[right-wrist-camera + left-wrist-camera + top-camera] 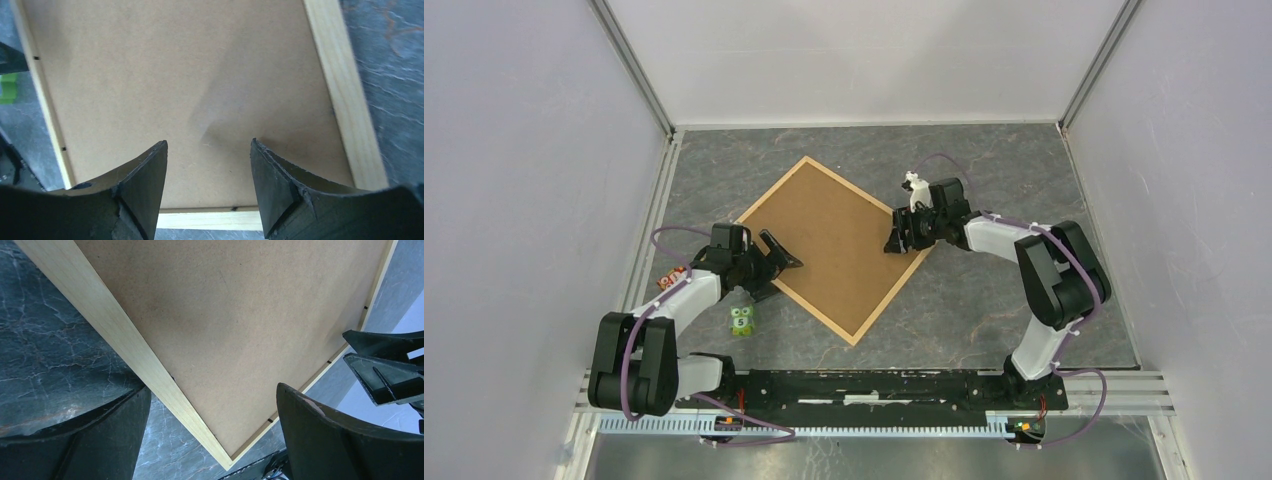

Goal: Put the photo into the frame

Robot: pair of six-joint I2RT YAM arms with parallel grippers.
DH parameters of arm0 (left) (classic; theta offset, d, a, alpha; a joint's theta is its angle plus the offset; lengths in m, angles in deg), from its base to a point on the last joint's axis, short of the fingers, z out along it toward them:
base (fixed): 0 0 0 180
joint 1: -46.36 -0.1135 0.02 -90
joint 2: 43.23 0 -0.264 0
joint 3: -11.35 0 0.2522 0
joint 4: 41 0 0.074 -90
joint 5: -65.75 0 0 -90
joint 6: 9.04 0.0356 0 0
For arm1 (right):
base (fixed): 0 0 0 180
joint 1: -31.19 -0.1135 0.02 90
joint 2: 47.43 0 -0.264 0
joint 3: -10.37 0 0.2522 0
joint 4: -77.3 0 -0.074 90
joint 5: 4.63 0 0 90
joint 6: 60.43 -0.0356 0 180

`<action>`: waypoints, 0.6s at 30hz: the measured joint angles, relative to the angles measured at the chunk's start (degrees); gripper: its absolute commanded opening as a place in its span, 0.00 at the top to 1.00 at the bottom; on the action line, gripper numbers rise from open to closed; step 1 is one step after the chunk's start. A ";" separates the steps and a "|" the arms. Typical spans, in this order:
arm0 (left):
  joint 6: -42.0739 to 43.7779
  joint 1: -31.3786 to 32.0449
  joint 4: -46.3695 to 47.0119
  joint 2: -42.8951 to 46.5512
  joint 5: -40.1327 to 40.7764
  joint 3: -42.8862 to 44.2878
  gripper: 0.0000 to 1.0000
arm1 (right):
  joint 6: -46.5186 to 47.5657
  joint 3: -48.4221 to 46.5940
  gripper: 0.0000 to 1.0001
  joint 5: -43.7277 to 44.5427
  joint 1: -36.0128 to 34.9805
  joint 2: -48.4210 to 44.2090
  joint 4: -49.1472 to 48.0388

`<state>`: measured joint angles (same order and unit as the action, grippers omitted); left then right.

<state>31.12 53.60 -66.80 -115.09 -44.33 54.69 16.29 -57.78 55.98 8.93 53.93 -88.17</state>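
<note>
Frame lies flat mid-table, board seated inside; photo nowhere in sight. Left gripper gapes wide at one edge, right gripper hangs released over the opposite corner, holding nothing. Looks light, stiff, thin: pinch a wooden strip, gently.

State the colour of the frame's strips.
Pale yellowish wood; the frame shows best in the right wrist view.

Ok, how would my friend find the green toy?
Find the big brown board in its pale wooden frame on the grey marble table. Beside its near-left edge stands the small green toy. Only it is bright green with a white number patch.
</note>
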 measured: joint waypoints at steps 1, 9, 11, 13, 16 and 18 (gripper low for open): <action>0.00 0.00 0.00 0.00 0.00 0.00 0.00 | 0.09 -0.02 0.30 0.87 0.00 -0.22 0.42; 0.11 0.00 -1.73 0.76 0.90 0.07 0.00 | 3.28 -0.33 0.16 9.84 -1.88 -5.07 6.56; 0.37 0.02 -4.26 1.99 2.16 0.61 0.00 | 3.61 0.02 0.10 11.21 -3.10 -7.61 7.15; 1.42 0.02 -7.41 3.37 3.56 2.25 0.00 | 3.34 0.90 0.02 13.46 -4.09 -10.75 7.65; 3.19 0.00 -12.22 5.68 5.40 5.97 0.00 | 1.88 2.08 0.02 18.91 -4.57 -14.58 8.85; 4.83 0.00 -14.69 7.78 6.62 8.33 0.00 | -0.35 3.08 0.02 22.38 -4.57 -16.02 9.73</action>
<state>35.95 53.60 -81.48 -107.31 -37.71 63.02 15.94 -54.70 78.36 4.36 37.91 -78.44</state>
